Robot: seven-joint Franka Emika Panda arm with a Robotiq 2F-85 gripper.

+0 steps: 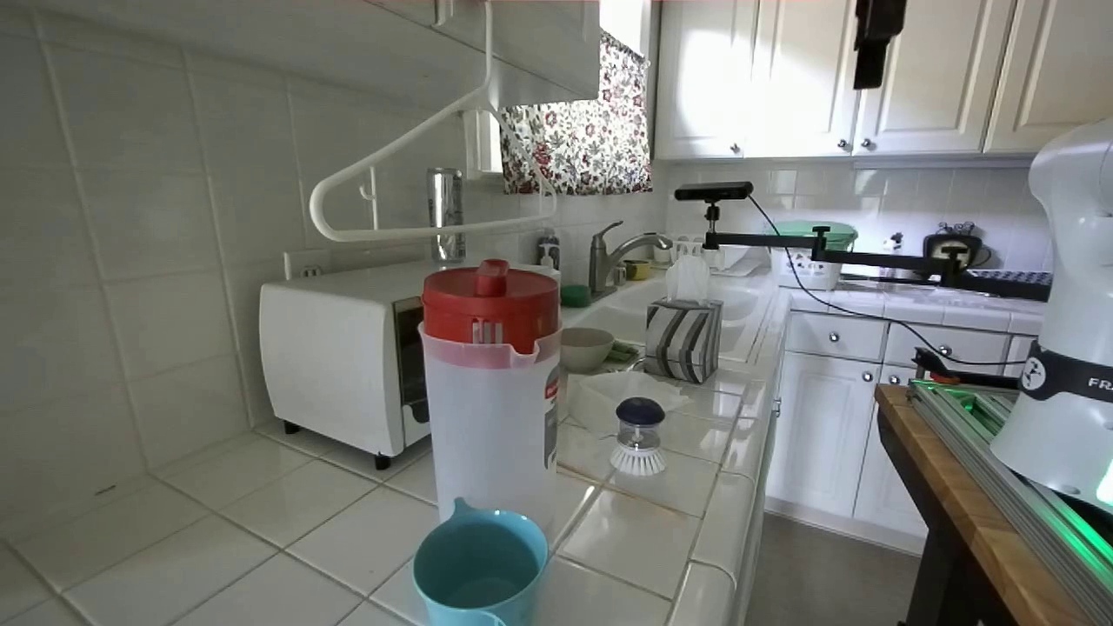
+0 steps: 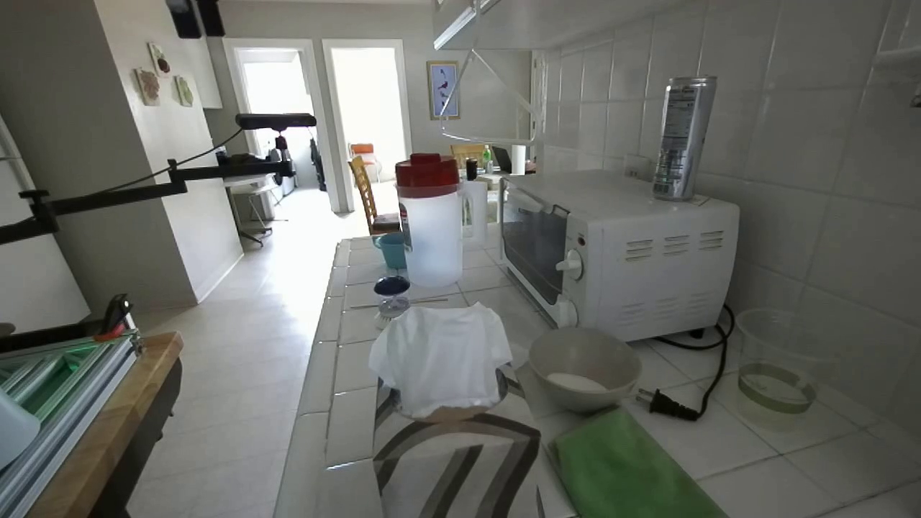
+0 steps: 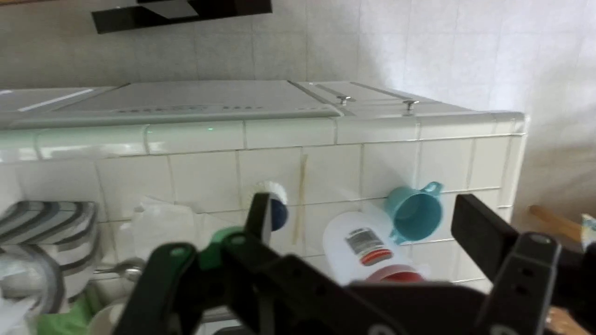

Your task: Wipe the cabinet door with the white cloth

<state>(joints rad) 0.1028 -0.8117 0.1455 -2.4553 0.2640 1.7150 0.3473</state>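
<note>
The white cloth (image 1: pixel 600 402) lies loosely spread on the tiled counter, between the tissue box and the scrub brush. It also shows as a pale crumpled patch, the white cloth (image 3: pixel 160 225), left of my fingers in the wrist view. White cabinet doors (image 1: pixel 809 78) with round knobs line the far wall, above and below; which one is meant I cannot tell. My gripper (image 3: pixel 370 223) stands open and empty, high above the counter, its fingers spread wide. Only the tips of the gripper (image 2: pixel 198 19) reach into the top of both exterior views.
Around the cloth stand a striped tissue box (image 1: pixel 684 341), a bowl (image 1: pixel 585 349), a scrub brush (image 1: pixel 639 435), a red-lidded pitcher (image 1: pixel 491 409) and a blue cup (image 1: pixel 481 565). A toaster oven (image 2: pixel 626 252) carries a can (image 2: pixel 683 137). A hanger (image 1: pixel 417 233) hangs above. A green cloth (image 2: pixel 633 467) lies nearby.
</note>
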